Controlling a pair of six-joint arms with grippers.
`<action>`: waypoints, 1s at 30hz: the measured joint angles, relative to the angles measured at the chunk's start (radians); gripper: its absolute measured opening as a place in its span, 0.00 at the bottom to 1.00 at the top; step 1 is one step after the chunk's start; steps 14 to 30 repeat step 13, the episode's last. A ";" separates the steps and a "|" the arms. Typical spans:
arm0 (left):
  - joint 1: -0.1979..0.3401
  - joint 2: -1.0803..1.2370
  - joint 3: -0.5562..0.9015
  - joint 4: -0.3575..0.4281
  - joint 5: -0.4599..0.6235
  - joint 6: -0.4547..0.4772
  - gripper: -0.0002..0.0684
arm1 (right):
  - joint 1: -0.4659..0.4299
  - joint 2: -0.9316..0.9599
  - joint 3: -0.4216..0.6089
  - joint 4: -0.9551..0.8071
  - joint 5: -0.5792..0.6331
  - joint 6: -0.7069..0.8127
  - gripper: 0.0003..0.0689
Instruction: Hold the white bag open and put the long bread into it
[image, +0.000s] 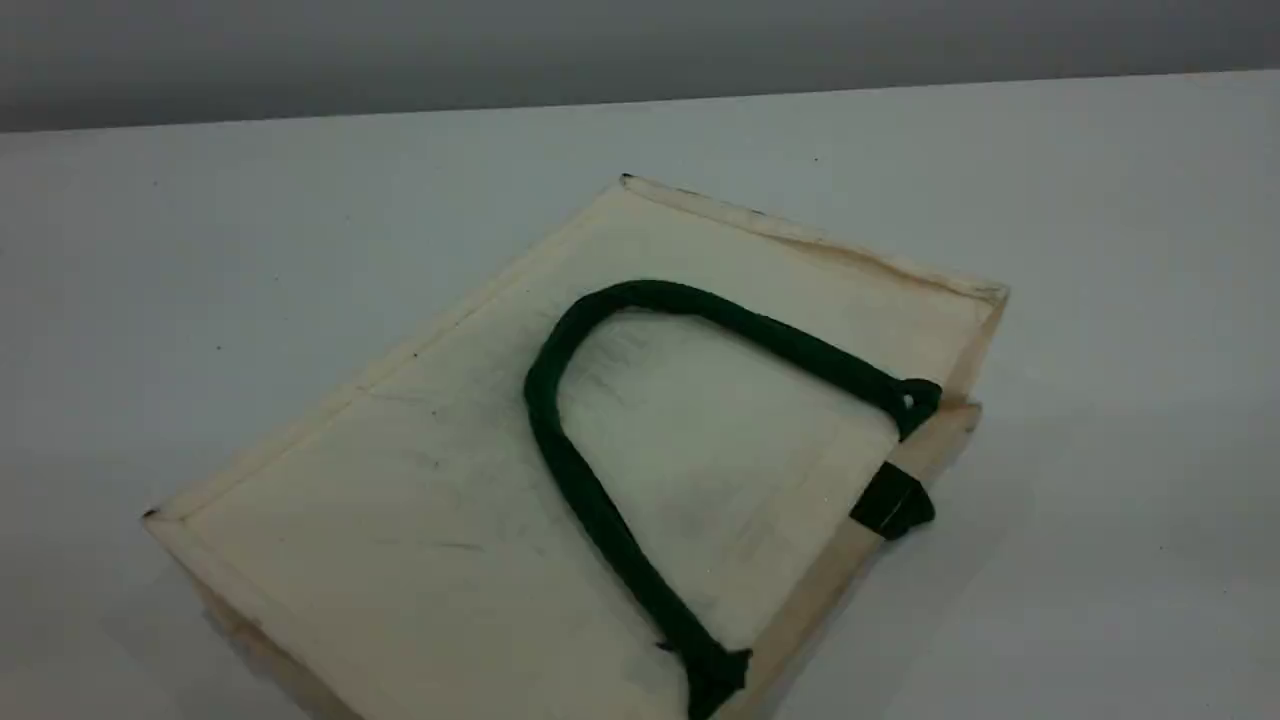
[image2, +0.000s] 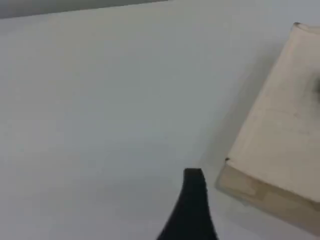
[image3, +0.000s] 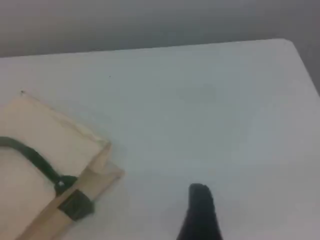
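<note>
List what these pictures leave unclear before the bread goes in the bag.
- Bread: in no view.
- Bag inside: hidden; it lies flat, handle on top.
- Bag's near corner: cut off by the scene view's bottom edge.
- Left gripper, right gripper: one blurred fingertip each in the wrist views; neither holds anything.

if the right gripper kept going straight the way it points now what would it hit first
Probably nothing but bare table. In its wrist view the right gripper's fingertip points over empty tabletop, and the white bag lies off to the left of that line. Depth is hard to judge here.
</note>
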 joint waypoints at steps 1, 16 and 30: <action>-0.013 0.000 0.000 0.000 0.000 0.000 0.83 | 0.000 0.000 0.000 0.000 0.000 0.000 0.72; -0.025 0.001 0.000 0.000 0.000 0.000 0.83 | 0.000 0.000 0.000 0.000 0.000 0.000 0.72; -0.025 0.001 0.000 0.000 0.000 0.000 0.83 | 0.000 0.000 0.000 0.000 0.000 0.000 0.72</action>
